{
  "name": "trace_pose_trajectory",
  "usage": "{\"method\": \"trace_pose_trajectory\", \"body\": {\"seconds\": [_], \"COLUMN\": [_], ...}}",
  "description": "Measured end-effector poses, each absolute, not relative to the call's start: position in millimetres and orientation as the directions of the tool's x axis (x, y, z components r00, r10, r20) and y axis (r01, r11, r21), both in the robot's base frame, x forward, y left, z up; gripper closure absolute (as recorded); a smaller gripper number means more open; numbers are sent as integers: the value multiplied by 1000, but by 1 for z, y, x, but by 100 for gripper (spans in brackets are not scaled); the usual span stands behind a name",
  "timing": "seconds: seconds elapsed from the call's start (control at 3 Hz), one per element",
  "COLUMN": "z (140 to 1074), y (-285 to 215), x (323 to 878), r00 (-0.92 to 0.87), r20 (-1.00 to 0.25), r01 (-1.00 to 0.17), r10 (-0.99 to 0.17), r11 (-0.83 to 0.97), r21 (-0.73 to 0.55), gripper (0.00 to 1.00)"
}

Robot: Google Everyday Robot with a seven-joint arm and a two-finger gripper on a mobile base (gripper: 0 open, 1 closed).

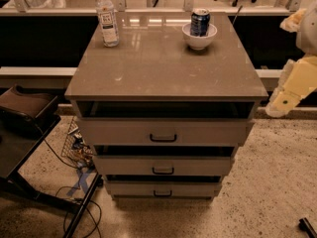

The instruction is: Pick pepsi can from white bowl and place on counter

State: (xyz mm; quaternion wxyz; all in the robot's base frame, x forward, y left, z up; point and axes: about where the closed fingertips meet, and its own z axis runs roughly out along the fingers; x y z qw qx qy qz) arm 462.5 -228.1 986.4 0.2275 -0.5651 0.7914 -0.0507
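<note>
The pepsi can [200, 22], dark blue with a silver top, stands upright in the white bowl [199, 37] at the far right of the counter [163, 66]. My cream-coloured arm [293, 86] hangs at the right edge of the view, beside the counter and higher than its top. My open gripper shows at the right edge, higher than the counter top and far from the can. It holds nothing that I can see.
A clear plastic bottle [107, 18] with a white cap stands at the far left of the counter. Three drawers [163, 133] with dark handles are below. A dark stand and cables [29, 148] are on the floor at the left. A rail runs behind the counter.
</note>
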Motion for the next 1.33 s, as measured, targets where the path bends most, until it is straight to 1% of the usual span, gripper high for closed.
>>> {"method": "trace_pose_trajectory", "body": {"seconds": [0.33,0.67,1.0,1.33], "z": [981,974,974,979], "y": [-258,-278,-277,-267], "x": [499,535,574,603], "r00": [-341,-354,-304,-222], "r20": [-475,-637,-774,-863], "r01": [-774,-684,-612,-555], "r10": [-811,-685,-556,-454], "r11": [529,654,736,787], "r21": [-348,-323,-288,-271], "gripper": [0,0,0,0]}}
